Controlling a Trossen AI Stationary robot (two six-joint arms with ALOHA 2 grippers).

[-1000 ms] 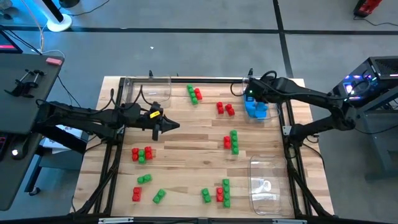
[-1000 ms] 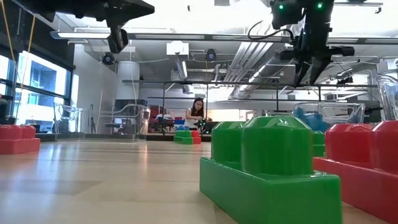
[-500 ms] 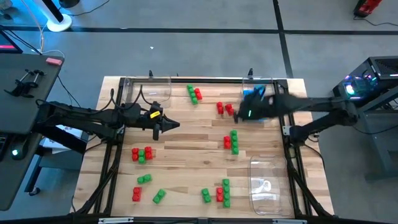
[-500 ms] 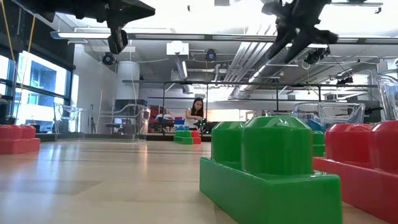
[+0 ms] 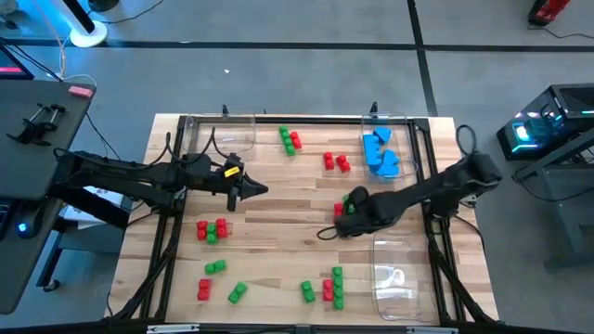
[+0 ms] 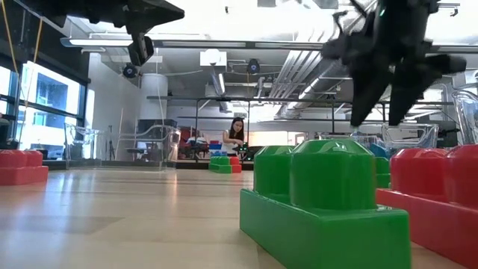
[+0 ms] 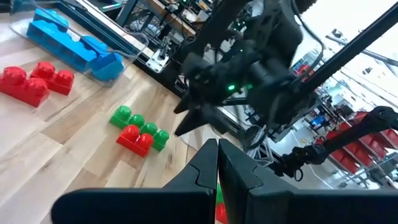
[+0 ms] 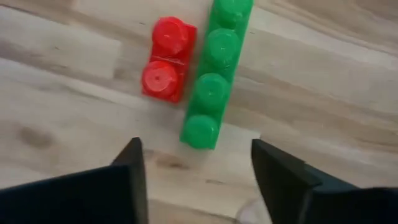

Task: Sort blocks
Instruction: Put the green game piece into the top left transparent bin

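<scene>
Bare wood lies open between the right gripper (image 8: 196, 177), its fingers spread and empty, and the green block (image 8: 214, 74) touching a red block (image 8: 166, 59). The left gripper (image 5: 263, 188), pinched shut on nothing, hangs over clear table (image 5: 278, 223) mid-left. No writing is readable.

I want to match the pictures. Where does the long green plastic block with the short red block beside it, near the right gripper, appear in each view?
High view: long green plastic block right of table centre, partly under the right gripper.
Low view: cannot tell which block it is.
Left wrist view: green strip.
Right wrist view: upper centre.
Shared landmark: short red block touching its side.
</scene>
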